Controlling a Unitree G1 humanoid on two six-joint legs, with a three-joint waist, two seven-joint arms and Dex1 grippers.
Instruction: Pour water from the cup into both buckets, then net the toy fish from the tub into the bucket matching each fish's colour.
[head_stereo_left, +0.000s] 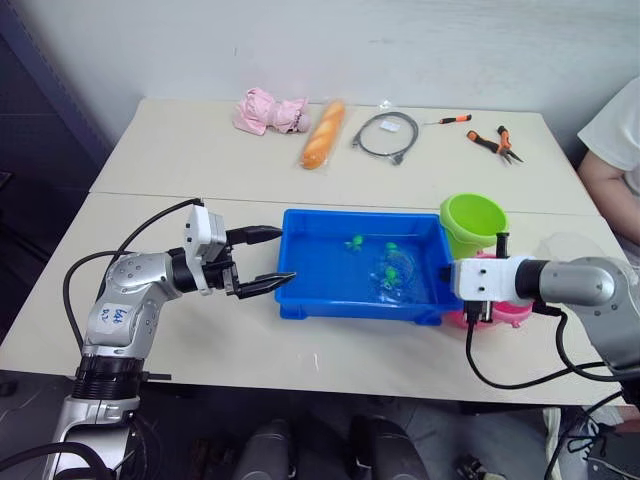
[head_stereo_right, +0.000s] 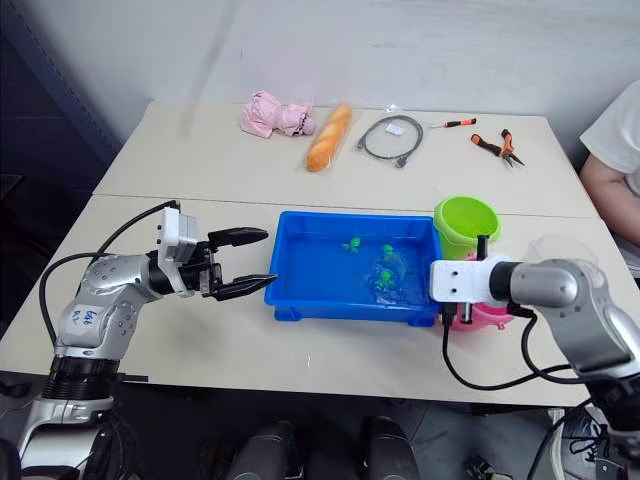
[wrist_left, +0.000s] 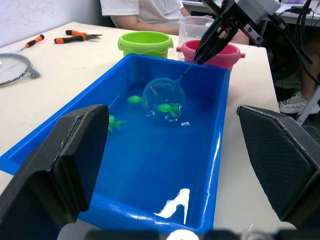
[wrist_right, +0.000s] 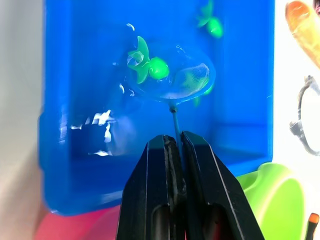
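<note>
I have the right end effector (wrist_right: 176, 150) clamped on the thin handle of the net (wrist_left: 163, 98), with the hoop dipped into the water of the tub (head_stereo_left: 300, 290) — held low and angled so a green fish (wrist_right: 152, 67) sits at the hoop's mouth. Two more green fish (head_stereo_left: 353, 242) lie toward the tub's 12 o'clock wall. My left end effector (head_stereo_left: 262, 259) hangs spread and empty just off the tub's 9 o'clock rim, probably placed to steady it. The green bucket (head_stereo_left: 472, 222) stands at the tub's 2 o'clock corner, the pink bucket (wrist_left: 218, 53) at 4 o'clock beneath my right wrist, and the cup (wrist_left: 195, 29) is behind them. Far across the desk (head_stereo_left: 190, 150) lie a baguette (head_stereo_left: 323, 133), a coiled cable (head_stereo_left: 386, 134) and pliers (head_stereo_left: 495, 144) — none obstruct. A seated person (head_stereo_left: 612, 150) is at 3 o'clock.
</note>
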